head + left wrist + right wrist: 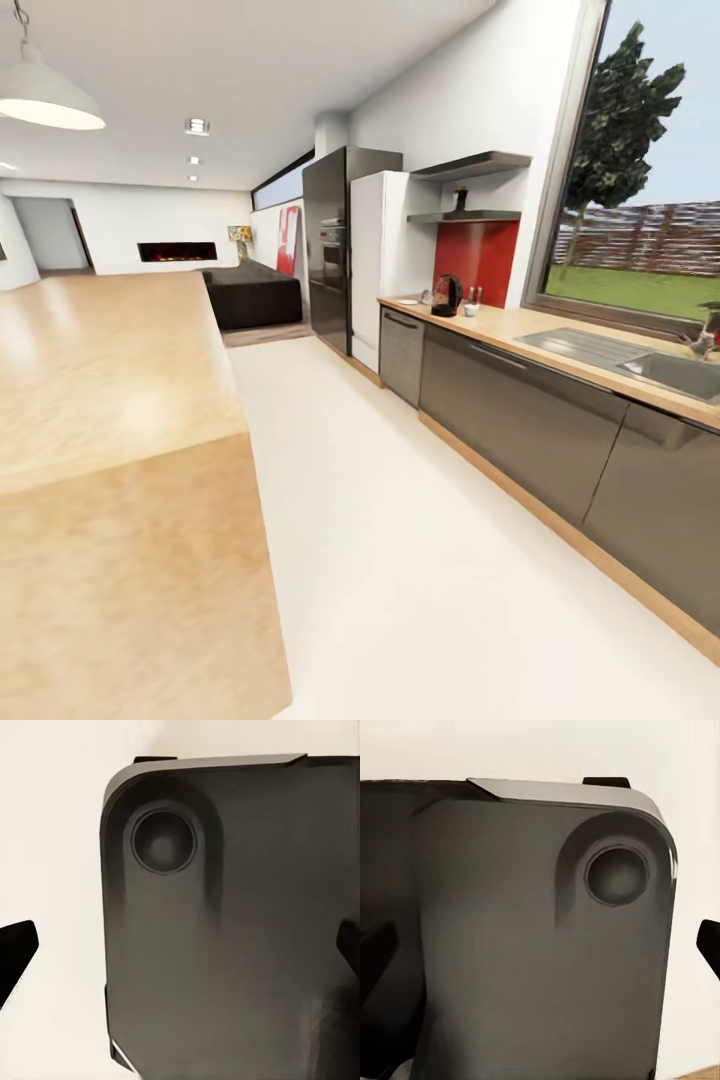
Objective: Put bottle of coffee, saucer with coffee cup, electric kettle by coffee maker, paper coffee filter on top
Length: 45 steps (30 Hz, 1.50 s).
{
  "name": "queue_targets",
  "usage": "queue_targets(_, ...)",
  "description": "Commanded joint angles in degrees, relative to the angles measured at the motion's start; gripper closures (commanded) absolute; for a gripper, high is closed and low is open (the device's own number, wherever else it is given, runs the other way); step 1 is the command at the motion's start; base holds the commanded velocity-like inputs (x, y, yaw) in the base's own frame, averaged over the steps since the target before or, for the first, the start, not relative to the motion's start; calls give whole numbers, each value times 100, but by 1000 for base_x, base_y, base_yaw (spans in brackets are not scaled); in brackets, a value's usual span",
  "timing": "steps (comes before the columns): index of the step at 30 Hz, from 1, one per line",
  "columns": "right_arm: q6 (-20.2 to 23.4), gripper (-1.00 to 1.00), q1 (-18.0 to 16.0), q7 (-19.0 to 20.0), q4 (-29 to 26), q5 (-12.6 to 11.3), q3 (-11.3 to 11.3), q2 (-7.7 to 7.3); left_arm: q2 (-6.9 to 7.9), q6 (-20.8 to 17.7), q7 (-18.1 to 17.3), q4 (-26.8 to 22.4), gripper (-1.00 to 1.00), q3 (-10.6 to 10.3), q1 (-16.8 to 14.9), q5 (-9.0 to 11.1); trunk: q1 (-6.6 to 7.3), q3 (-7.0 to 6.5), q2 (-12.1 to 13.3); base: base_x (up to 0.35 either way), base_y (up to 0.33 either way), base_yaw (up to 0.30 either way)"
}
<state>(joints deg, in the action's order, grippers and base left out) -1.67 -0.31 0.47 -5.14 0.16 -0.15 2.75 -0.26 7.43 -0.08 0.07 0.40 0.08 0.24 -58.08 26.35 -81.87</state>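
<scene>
The electric kettle is showing dark and rounded on the kitchen countertop, with small things beside it. Both pincers' fingertips are spreading wide, gripping nothing.

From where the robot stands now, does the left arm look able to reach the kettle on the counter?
Probably not: the electric kettle sits at the far end of the kitchen countertop, across open floor, and the left wrist camera faces the robot's own dark base.

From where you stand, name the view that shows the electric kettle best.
Head view: the electric kettle stands far off on the kitchen countertop, before the red panel. Both wrist views face the robot's dark base instead.
</scene>
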Motion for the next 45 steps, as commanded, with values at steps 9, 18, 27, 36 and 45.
queue_targets(9,-18,-100,-4,5,5,2,-3,4,0,21,-9,-12,-100,4,0,2,198,-158,360,0,0,-263)
queue_targets(18,-20,-100,-4,5,5,2,-3,2,0,22,-9,-12,-100,4,1,2,396,-320,721,0,0,-263)
queue_targets(27,-25,-100,-4,5,5,2,-3,1,0,29,-10,-9,-100,4,0,2,594,-481,1082,0,0,-263)
queue_targets(36,-26,-100,-4,5,5,2,-3,6,0,30,-10,-6,-100,4,0,2,791,-643,1443,0,0,-263)
queue_targets(45,-23,-100,-3,5,5,2,-3,0,0,30,-10,1,-100,-3,-2,2,989,-804,1804,0,0,-263)
